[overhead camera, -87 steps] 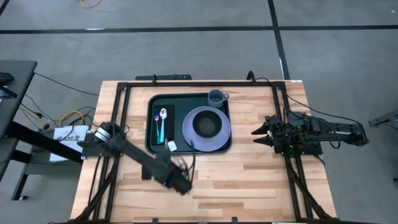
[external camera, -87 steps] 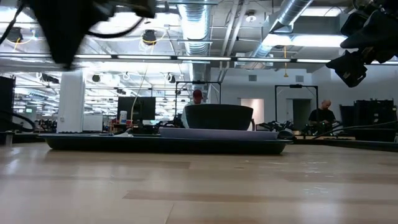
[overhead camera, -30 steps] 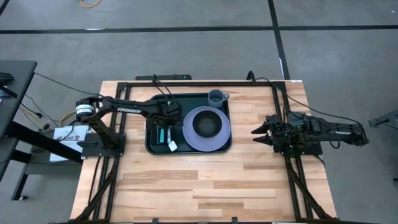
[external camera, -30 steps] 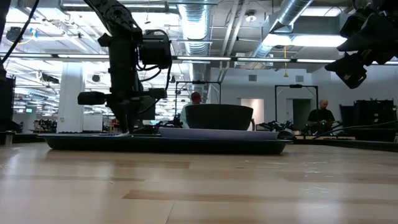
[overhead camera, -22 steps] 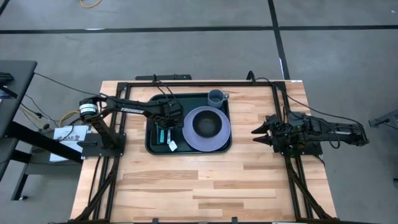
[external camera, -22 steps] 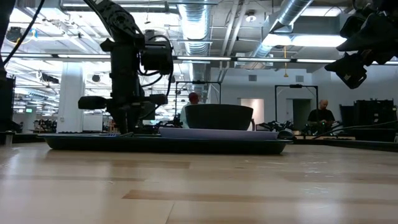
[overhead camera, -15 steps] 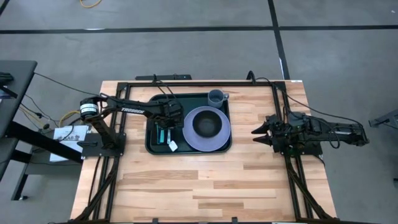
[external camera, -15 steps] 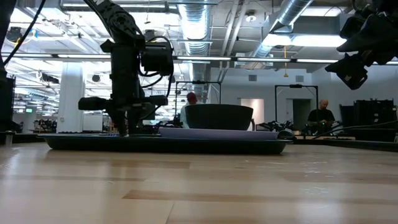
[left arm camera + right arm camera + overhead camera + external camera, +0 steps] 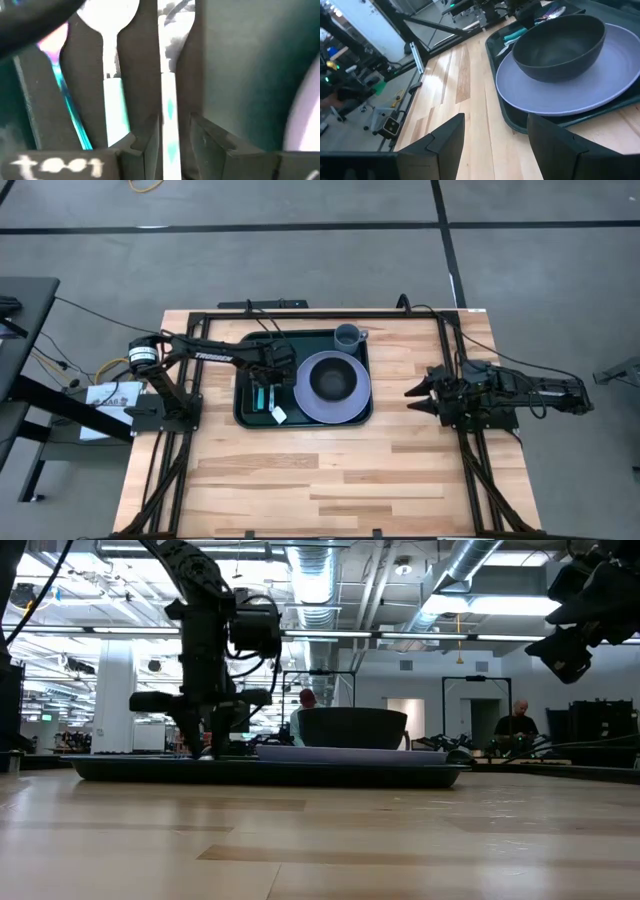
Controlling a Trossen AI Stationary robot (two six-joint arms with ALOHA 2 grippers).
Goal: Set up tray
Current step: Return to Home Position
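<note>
Left gripper point(image 9: 265, 377), fingers parted, is straddling a blue-handled metal knife point(image 9: 168, 100) at nine o'clock in the dark green rectangular plastic tray point(image 9: 243, 413). Lifting askew could drag it. Right gripper point(image 9: 412, 394) is idling at the table's three o'clock, fingers spread.

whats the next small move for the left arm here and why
Probably lift the left gripper straight up. Its fingers stand open on either side of the knife, which already lies on the black napkin beside the spoon, so a sideways pull could drag it. The right gripper waits at the table's right side.
</note>
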